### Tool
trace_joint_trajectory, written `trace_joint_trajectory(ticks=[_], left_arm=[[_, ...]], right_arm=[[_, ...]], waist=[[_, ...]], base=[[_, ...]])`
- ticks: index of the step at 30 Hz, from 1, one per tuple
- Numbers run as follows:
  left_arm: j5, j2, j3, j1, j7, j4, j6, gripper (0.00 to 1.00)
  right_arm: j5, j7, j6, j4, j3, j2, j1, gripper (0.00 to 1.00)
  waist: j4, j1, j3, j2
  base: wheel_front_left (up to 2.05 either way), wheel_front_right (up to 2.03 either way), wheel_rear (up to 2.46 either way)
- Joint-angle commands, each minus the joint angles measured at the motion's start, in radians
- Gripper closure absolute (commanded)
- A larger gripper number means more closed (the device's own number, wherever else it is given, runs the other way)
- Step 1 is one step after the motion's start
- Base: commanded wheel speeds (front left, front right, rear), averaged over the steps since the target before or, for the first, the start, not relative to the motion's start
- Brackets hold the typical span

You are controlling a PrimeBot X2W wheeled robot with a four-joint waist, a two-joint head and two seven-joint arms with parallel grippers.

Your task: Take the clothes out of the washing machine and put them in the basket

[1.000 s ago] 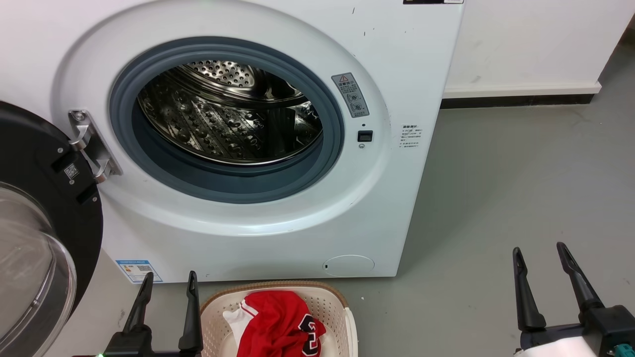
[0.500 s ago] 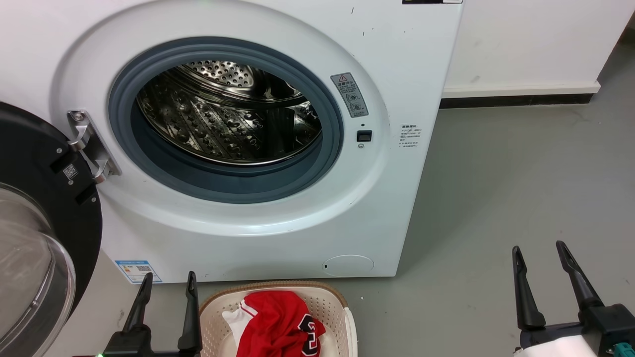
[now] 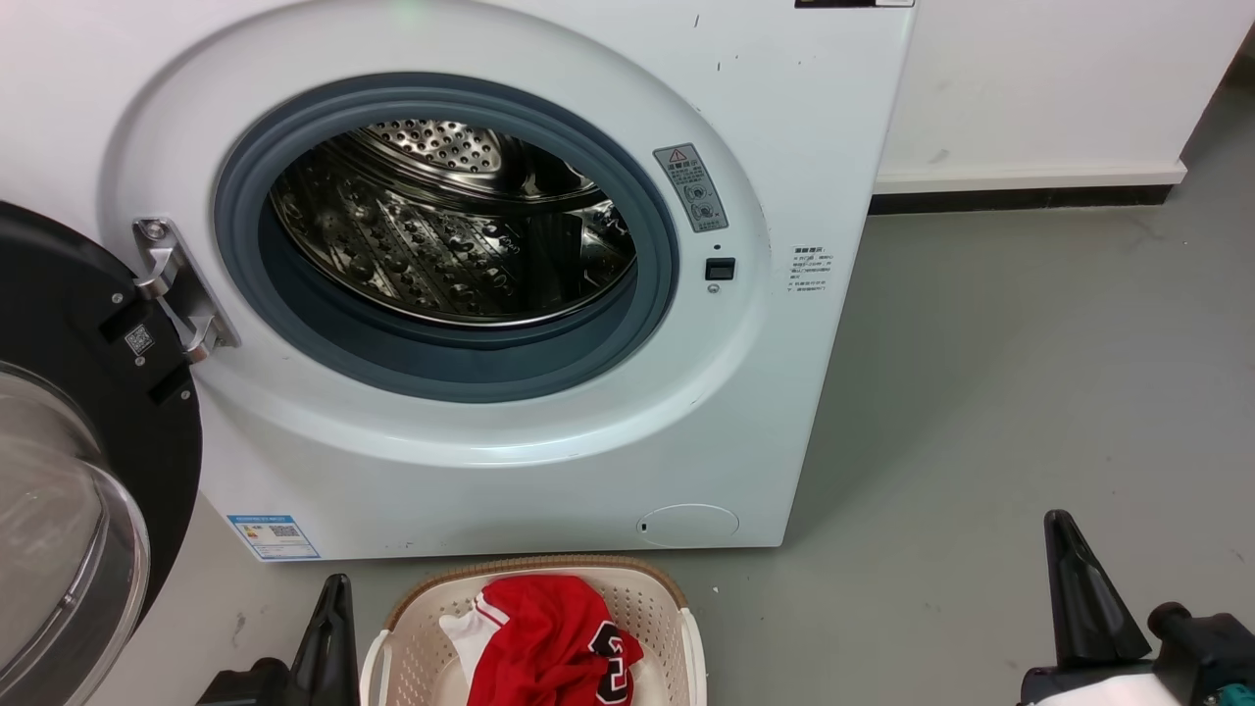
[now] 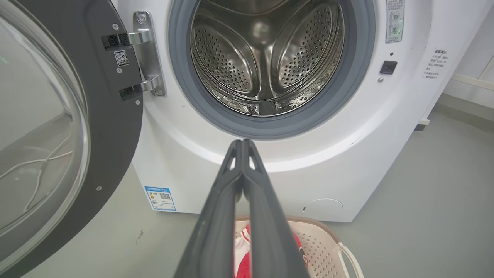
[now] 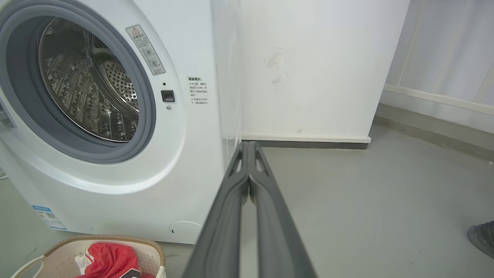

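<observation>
The red clothes (image 3: 549,637) lie bunched in the cream basket (image 3: 657,593) on the floor in front of the washing machine (image 3: 745,392). Its door (image 3: 59,471) hangs open at the left, and the steel drum (image 3: 451,226) holds nothing I can see. My left gripper (image 3: 333,603) is shut with nothing in it, low at the basket's left side. In the left wrist view its joined fingers (image 4: 241,185) point at the porthole above the clothes (image 4: 241,247). My right gripper (image 3: 1074,564) is shut and empty over bare floor at the far right, its fingertips (image 5: 247,154) together.
A white wall with a dark baseboard (image 3: 1020,196) runs to the right of the washer. Grey floor (image 3: 980,392) spreads out to the right. A shoe (image 5: 482,237) stands at the right edge of the right wrist view.
Both grippers have gone from open to shut, and both have sunk lower in the head view. The clothes and basket lie as before.
</observation>
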Motion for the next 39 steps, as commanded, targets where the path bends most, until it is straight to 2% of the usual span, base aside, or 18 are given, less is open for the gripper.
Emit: trace_joint_trajectory(ticks=[1,14,15,17,39], left_arm=[[-0.063,0.001,0.007,-0.031,0.013,-0.007,-0.007,1.0],[-0.3,0.001,0.016,-0.071,0.067,0.021,-0.023,1.0],[-0.354,0.001,0.019,-0.081,0.079,0.028,-0.026,1.0],[-0.39,0.001,0.02,-0.087,0.087,0.033,-0.029,1.0],[-0.729,0.001,0.037,-0.15,0.168,0.079,-0.052,1.0]], right_arm=[[0.071,0.009,0.0,-0.005,0.002,-0.005,-0.019,1.0],[0.33,0.057,0.0,0.034,0.007,-0.015,-0.06,1.0],[0.389,0.068,0.0,0.043,0.008,-0.017,-0.068,1.0],[0.428,0.075,0.0,0.048,0.009,-0.018,-0.074,1.0],[0.791,0.15,0.0,0.101,0.008,-0.025,-0.129,1.0]], waist=[[0.0,0.0,0.0,0.0],[0.001,0.0,0.002,0.0],[0.001,0.0,0.002,0.0],[0.002,0.0,0.003,0.0],[0.003,0.0,0.006,0.0]], base=[[0.0,0.0,0.0],[0.0,0.0,0.0],[0.0,0.0,0.0],[0.0,0.0,0.0],[0.0,0.0,0.0]])
